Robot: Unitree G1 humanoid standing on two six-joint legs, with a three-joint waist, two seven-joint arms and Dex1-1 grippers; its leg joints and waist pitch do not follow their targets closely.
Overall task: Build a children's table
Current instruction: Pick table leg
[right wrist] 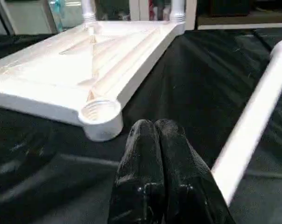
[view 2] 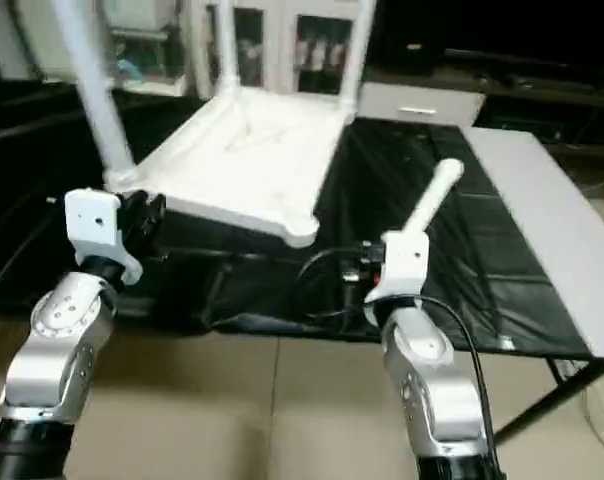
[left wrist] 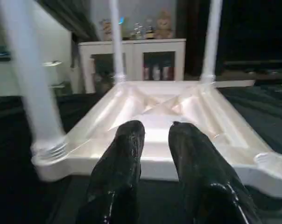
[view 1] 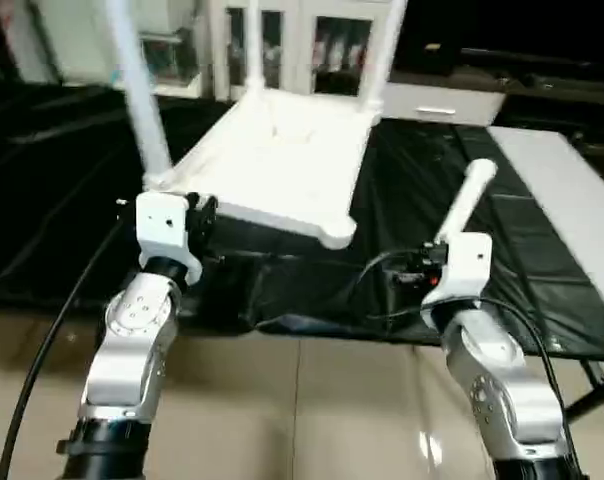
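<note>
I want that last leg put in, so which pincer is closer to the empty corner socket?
Right. The right pincer sits just short of the empty corner socket; the left pincer faces the tabletop's edge near the opposite front corner.

Black sheeting is seen spread over a work surface, with a white cabinet set against the far wall.

The sheeting is creased and glossy, and a grey-white panel is laid along its right edge. Small items, among them a soft toy, are lined up on top of the glass-fronted cabinet, and more are kept behind its doors. Pale floor tiles are shown in the foreground.
</note>
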